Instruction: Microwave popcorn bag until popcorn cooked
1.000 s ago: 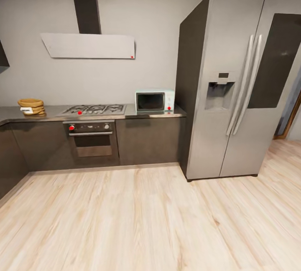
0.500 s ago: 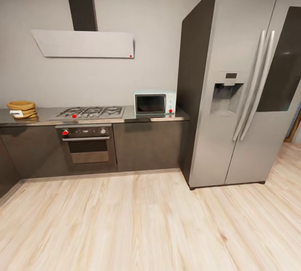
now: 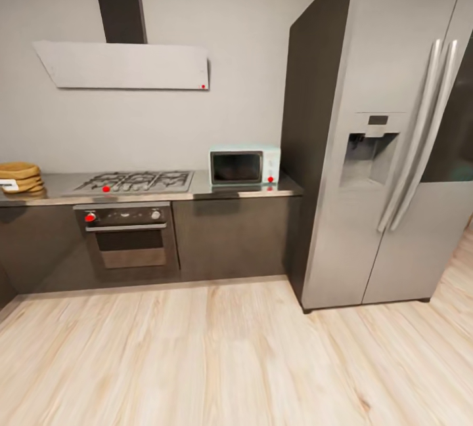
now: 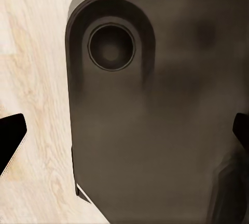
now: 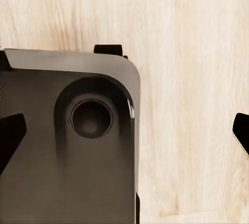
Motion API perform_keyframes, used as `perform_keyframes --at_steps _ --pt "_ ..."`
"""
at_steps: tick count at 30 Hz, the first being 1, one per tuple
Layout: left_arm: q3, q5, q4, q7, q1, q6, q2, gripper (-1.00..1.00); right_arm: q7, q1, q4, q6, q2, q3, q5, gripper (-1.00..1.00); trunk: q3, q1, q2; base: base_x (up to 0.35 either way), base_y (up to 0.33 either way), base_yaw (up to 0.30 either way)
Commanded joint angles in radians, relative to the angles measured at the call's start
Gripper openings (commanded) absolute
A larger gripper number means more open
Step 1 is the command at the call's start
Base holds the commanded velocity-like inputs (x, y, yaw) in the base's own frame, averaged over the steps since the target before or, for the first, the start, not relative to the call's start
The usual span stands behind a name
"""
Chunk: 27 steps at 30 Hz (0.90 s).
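pale grey walls, dark cabinets and a light wood floor (image 3: 217, 354) make up the kitchen, seen from a little way back across the planks. the desk (image 3: 59, 184) runs along the far wall as a grey steel slab, ending where a tall steel fridge (image 3: 387, 137) stands.

the popcorn bag (image 3: 18, 176) sits at the far left end of the desk, cut by the picture's edge, an orange-brown sack with a rolled rim. its white label (image 3: 8, 184) carries dark text too small to read. the microwave (image 3: 244, 166) stands at the right end of the desk, just beside the fridge, its dark door closed and a red dot by its knobs. between the two lie a gas hob (image 3: 135, 181) and, under it, an oven (image 3: 125, 235). a slanted hood (image 3: 125, 66) hangs above the hob. no brand name is legible anywhere.

both wrist views look down at the floor and the robot's own dark base (image 4: 155, 120), (image 5: 67, 146). dark fingertips (image 4: 11, 138) of the left arm and fingertips (image 5: 10, 136) of the right arm poke in at opposite borders of each view, set wide apart and holding nothing.

the bag lies ahead and well off to the robot's left, far out of reach, so the base likely has to close in and bear left first. on that bearing the left arm looks like the nearer one. the bag is squat, so no long axis stands out.
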State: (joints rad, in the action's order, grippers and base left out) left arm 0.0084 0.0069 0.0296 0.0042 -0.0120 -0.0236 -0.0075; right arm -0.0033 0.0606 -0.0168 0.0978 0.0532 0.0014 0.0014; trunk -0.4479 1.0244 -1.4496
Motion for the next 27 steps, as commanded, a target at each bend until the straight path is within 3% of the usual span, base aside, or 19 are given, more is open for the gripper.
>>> perform_keyframes --at_steps 1,27 --pt "0.001 0.001 0.001 0.0 0.0 -0.002 0.0 1.0 0.0 0.001 0.001 0.003 0.0 0.0 0.0 1.0 -0.001 0.001 0.0 0.342 0.0 0.0" --pt "0.001 0.001 0.001 0.0 0.0 -0.004 0.0 1.0 -0.001 0.0 0.0 0.003 0.0 0.0 0.0 1.0 -0.001 0.001 0.0 0.342 0.0 0.0"
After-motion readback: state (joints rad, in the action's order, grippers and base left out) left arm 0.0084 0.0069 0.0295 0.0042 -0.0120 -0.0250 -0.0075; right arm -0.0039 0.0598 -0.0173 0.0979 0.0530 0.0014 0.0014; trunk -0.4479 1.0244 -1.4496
